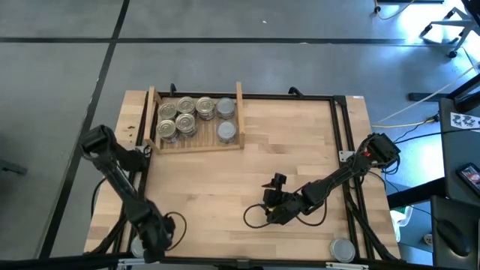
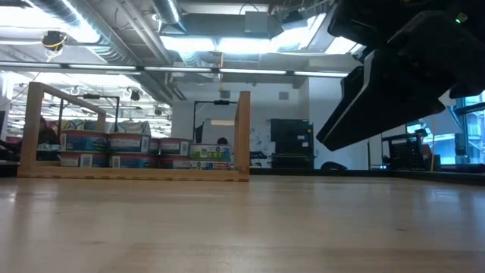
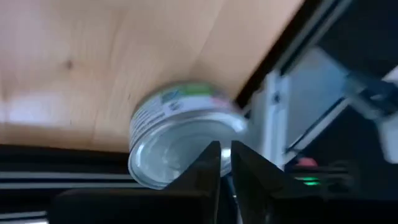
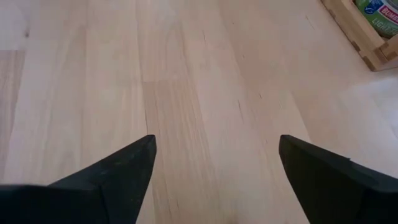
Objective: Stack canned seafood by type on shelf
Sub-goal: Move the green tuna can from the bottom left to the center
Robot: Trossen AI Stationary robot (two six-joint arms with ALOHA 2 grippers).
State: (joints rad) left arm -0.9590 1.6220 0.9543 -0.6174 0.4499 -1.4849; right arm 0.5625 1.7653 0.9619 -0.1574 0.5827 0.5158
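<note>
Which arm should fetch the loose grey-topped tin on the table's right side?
Right: the open right tool is nearer the grey-topped round metal tin; the left tool is shut at the opposite corner.

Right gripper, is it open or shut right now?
Open. The right gripper shows its two dark fingers spread wide over bare tabletop, nothing between them.

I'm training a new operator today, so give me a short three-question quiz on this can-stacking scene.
1. True or false: the right pincer stands open over the tabletop.
2. In the high view, the grey-topped cans sit at the shelf's: A) end nearer the right arm, B) end nearer the left arm, C) middle.
3. Fill in: the left pincer has its fingers ___ in front of a silver-topped can.
Key: 1 true; 2 A; 3 shut.
</note>
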